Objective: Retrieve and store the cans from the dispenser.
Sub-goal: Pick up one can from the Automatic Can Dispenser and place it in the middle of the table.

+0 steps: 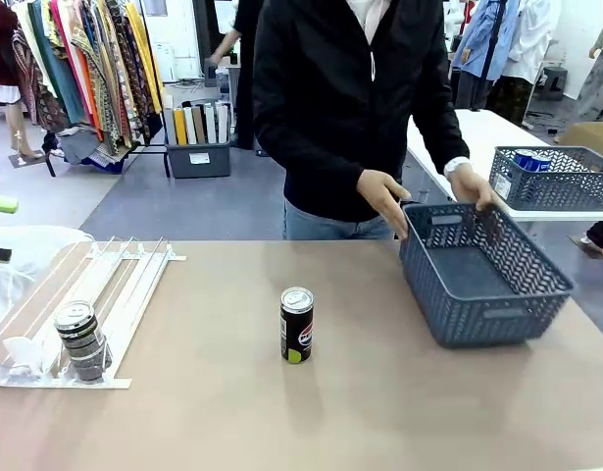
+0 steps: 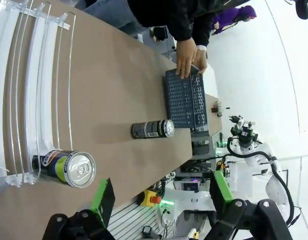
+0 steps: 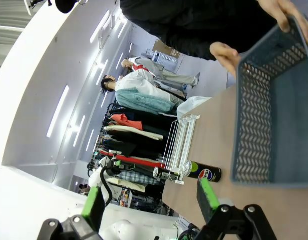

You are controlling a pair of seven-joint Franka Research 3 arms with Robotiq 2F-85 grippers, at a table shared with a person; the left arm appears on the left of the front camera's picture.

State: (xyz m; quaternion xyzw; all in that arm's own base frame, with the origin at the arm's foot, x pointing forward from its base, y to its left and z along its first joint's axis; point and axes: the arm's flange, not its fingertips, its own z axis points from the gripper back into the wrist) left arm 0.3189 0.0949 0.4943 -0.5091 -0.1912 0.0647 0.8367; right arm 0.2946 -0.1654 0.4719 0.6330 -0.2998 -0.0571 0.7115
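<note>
A light brown table (image 1: 379, 402) seen from the robot's side, with a person standing at its far edge. Along the table's left edge, reaching toward the near left corner, lies the dispenser (image 1: 144, 280) — a flat white and clear rack of long lanes running from far to near. One black can (image 1: 80, 339) stands upright at the near end of a lane, just behind the small end stops, silver top up. A second black can (image 1: 297, 326) stands upright on the bare table near the middle, well apart from the dispenser, with a round logo low on its side. Toward the far right corner sits a dark grey lattice basket (image 1: 487, 319); the person holds its far rim with one hand (image 1: 384, 196) and the other hand (image 1: 470, 184). The left gripper (image 2: 161, 187) points across the table from the dispenser's side, jaws wide apart and gripping nothing. The right gripper (image 3: 151, 196) points across from the basket's side — its jaws also stand wide, with nothing between them.
</note>
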